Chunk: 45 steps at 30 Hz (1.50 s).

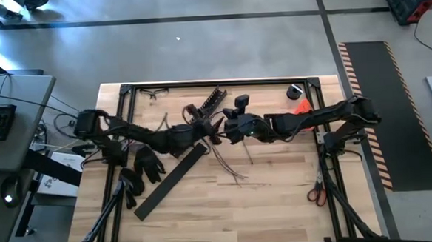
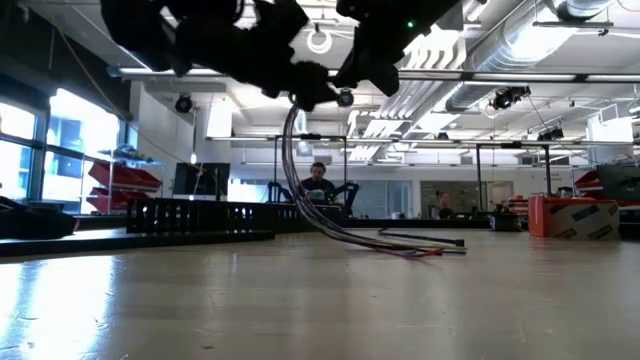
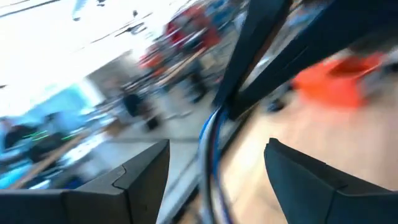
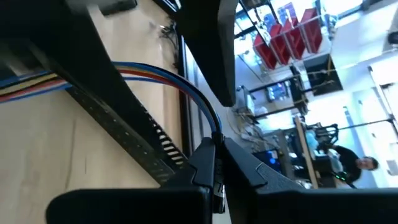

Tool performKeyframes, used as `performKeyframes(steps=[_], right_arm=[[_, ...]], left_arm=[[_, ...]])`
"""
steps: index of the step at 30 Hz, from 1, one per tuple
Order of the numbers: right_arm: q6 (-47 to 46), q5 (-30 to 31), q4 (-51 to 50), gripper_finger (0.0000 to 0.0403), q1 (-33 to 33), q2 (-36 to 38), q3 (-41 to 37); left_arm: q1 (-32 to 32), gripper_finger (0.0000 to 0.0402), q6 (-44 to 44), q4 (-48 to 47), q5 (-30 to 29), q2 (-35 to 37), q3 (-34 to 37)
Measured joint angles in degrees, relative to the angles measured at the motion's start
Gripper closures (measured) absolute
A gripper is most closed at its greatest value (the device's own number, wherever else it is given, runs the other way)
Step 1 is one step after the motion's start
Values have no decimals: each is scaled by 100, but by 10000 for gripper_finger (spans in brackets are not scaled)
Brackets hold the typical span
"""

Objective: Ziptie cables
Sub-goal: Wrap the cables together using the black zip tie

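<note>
Above the middle of the wooden table (image 1: pixel 280 206), the right gripper (image 4: pixel 214 163) pinches the cables (image 2: pixel 310 190) in closed fingers, their loose ends trailing down onto the boards. The left gripper (image 3: pixel 214 171) stands partly open around the same bundle, gripping nothing. No fastened tie is visible on the wires; the binding appears still to be done.

- The cables (image 2: pixel 300 165) hang from the dark arm parts at twelve o'clock, curve down and trail along the table (image 2: pixel 330 300) toward three o'clock.
- A black slotted channel (image 2: pixel 190 213) lies at nine o'clock.
- A person (image 2: pixel 318 185) sits beyond the table.
</note>
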State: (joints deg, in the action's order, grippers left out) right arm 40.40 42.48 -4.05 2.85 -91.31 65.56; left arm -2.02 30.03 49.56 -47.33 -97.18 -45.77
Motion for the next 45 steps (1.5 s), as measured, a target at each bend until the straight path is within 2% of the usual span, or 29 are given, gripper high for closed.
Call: performKeyframes(steps=[3, 7, 13, 16, 21, 26, 33, 39, 45], right_arm=[[4, 364, 12, 403, 107, 0, 0], [71, 872, 24, 403, 264, 0, 0], [-26, 1311, 3, 403, 525, 155, -4], [-226, 1330, -108, 403, 682, 409, -4], [-468, 1550, -449, 403, 939, 868, -4], [-868, 1556, -951, 403, 1218, 1279, -4], [-1310, 1634, -1371, 403, 1726, 1812, -4], [-1384, 2248, -1524, 403, 2196, 2104, -4], [-2324, 2286, -2407, 403, 2452, 2296, -4]], left_arm=[[-31, 160, 245, 0, -641, -298, -161], [-82, 161, 28, -59, -1040, -433, -165], [8, 181, -392, -49, -1275, -278, 132], [167, 197, -623, 10, -1213, -49, 366], [408, 219, -1207, -2, -675, 340, 728], [521, 234, -1343, -20, -547, 553, 938], [559, 247, -1414, -94, -529, 583, 985], [562, 264, -1604, -390, -509, 583, 985], [563, 307, -1703, -678, -264, 583, 985]])
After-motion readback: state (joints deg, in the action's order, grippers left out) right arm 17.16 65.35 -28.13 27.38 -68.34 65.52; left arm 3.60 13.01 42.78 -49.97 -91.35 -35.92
